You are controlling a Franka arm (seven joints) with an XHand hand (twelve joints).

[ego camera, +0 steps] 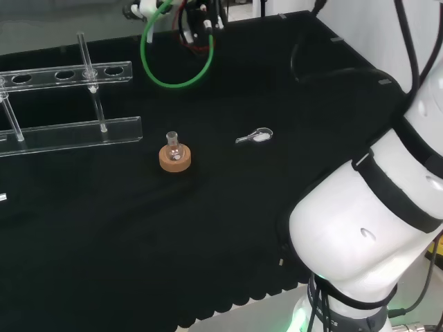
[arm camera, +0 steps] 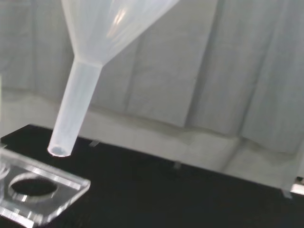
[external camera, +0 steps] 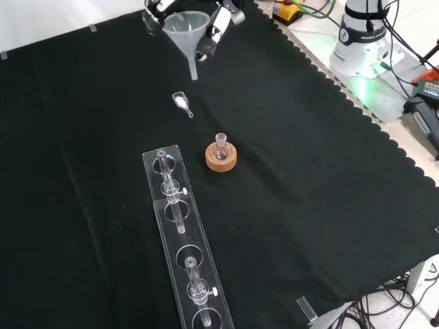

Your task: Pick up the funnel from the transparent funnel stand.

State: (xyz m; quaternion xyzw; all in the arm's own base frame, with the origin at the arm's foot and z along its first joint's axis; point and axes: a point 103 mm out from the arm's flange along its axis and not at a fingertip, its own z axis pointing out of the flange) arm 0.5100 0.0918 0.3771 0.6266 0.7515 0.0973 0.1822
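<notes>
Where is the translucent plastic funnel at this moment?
In the front view, the translucent plastic funnel is at the top, held in the black and white hand above the cloth, beyond the small clear scoop and clear of the transparent funnel stand.

Hand [external camera: 218, 27] at the top of the front view, raised above the cloth, black and white fingers [external camera: 208, 45] curled around the funnel [external camera: 186, 31] from both sides. Funnel carried upright, spout pointing down. In the head view, big white arm links [ego camera: 374, 221] bulking at the right, bent over the bench edge.
</notes>
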